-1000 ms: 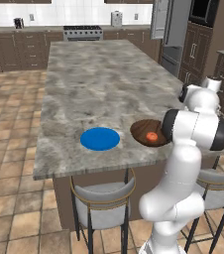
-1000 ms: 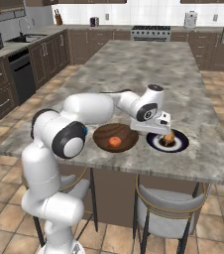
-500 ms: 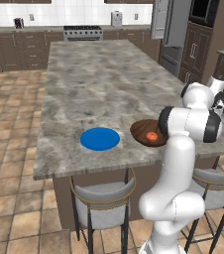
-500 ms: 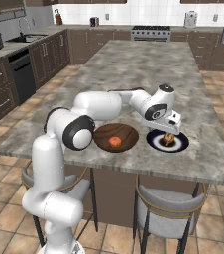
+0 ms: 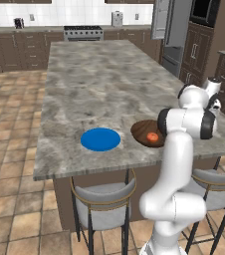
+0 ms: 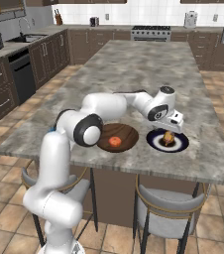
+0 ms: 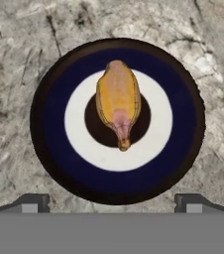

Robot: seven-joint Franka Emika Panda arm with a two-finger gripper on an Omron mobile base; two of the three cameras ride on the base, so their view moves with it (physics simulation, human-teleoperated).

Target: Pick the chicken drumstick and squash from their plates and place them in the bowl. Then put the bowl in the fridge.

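A golden-brown chicken drumstick lies in the middle of a dark-rimmed plate with a navy and white ring. My gripper hangs straight above it, open, its fingertips standing wider than the drumstick. From the right base view the gripper hovers just over the drumstick and plate. To the left of that plate sits the brown wooden bowl, with the orange squash inside. The bowl and squash also show beside the bare blue plate. The steel fridge stands far back right.
All this sits near the front edge of a long grey stone island. Two stools are tucked under that edge. Dark cabinets and a stove line the far wall.
The hand has drifted a little to the right over the dark-rimmed plate, and the arm's elbow has swung round. The gripper has stayed open.
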